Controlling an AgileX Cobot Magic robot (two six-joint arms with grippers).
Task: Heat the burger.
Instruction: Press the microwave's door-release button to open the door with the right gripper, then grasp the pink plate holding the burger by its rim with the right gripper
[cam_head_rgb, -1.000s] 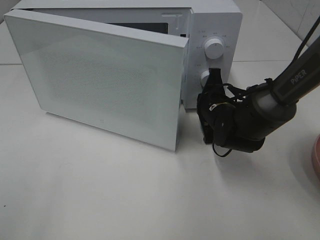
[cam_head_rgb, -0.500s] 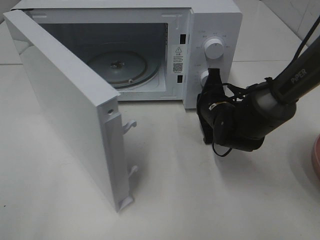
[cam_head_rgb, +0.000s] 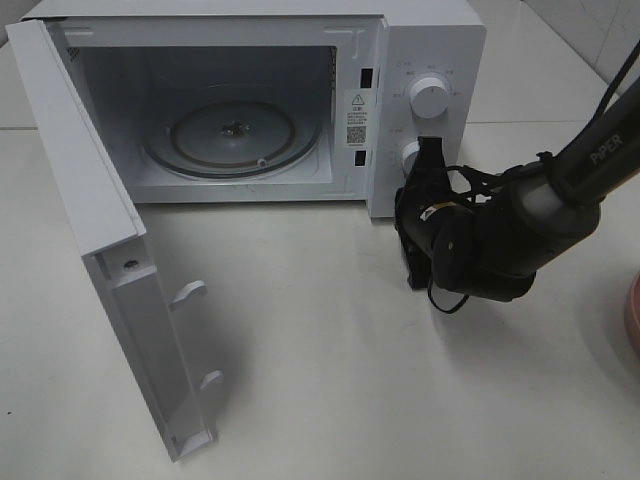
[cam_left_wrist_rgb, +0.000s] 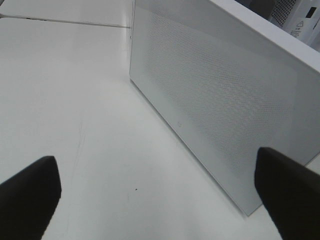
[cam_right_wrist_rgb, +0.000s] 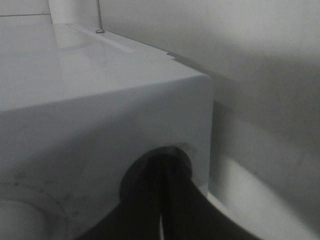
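As door (cam_head_rgb: 80, 150) gapes, round glass turntable (cam_head_rgb: 232, 135), right hand (cam_head_rgb: 428, 152)

White counter (cam_head_rgb: 330, 400) under soft, even light
A seam (cam_head_rgb: 560, 123) crosses its back part; pale tiles (cam_head_rgb: 590, 30) show at the far right corner.

white microwave (cam_head_rgb: 440, 45) with a smooth, faintly glossy shell. door (cam_left_wrist_rgb: 215, 95) face has a fine dotted, matt texture. knob (cam_head_rgb: 430, 97) of smooth white plastic. clear glass turntable (cam_head_rgb: 232, 135). table (cam_head_rgb: 350, 380) smooth, off-white, softly shiny. right end effector (cam_head_rgb: 428, 155) matt black.
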